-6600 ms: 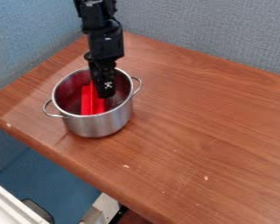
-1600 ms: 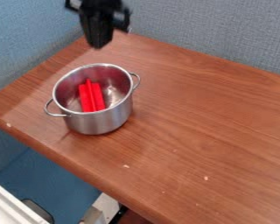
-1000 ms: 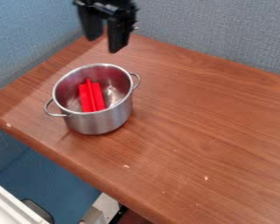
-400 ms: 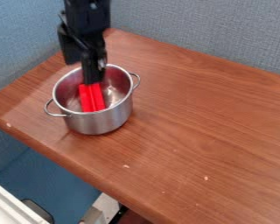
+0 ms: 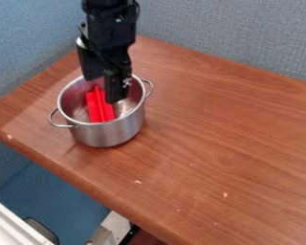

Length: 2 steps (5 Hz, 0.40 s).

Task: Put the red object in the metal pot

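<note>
Metal pot (image 5: 102,120) — small, round, shiny silver steel; straight walls, open top; standing upright on the wooden table (image 5: 220,134), toward its left end, near the front-left edge; one loop handle visible on the left side at the rim, a second at the upper right of the rim, partly hidden.

Red object (image 5: 99,107) — bright red elongated block; lying inside the pot, resting on its floor, long axis running from the pot's far side toward its near side; upper end partly hidden from the camera; the pot's inner wall shows a red reflection on the left.
</note>
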{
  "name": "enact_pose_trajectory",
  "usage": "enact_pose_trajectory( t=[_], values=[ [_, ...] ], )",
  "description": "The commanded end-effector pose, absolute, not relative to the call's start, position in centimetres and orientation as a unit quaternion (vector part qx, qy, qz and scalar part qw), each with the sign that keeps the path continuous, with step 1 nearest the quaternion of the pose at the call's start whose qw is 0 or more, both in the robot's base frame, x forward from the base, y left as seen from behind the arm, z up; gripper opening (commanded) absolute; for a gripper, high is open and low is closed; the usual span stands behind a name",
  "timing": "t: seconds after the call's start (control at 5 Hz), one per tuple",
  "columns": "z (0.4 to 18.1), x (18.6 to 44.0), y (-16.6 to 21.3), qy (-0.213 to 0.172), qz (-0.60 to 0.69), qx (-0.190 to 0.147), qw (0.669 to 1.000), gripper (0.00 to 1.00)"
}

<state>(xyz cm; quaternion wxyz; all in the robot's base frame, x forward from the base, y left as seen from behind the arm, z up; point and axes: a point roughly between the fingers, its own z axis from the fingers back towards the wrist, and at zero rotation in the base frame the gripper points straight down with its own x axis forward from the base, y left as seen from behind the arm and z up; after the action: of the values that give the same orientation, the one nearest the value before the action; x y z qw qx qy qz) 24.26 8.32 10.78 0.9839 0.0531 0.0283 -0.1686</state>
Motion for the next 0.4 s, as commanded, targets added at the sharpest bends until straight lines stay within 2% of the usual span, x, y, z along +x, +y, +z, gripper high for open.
enact_pose_trajectory(
  t=[0.0,0.2],
  values=[
    [11.46,24.92,9.16,0.019,-0.179,0.057,0.982,1.00],
    [11.63,25.16,9.91,0.023,-0.189,0.054,0.980,0.00]
  ],
)
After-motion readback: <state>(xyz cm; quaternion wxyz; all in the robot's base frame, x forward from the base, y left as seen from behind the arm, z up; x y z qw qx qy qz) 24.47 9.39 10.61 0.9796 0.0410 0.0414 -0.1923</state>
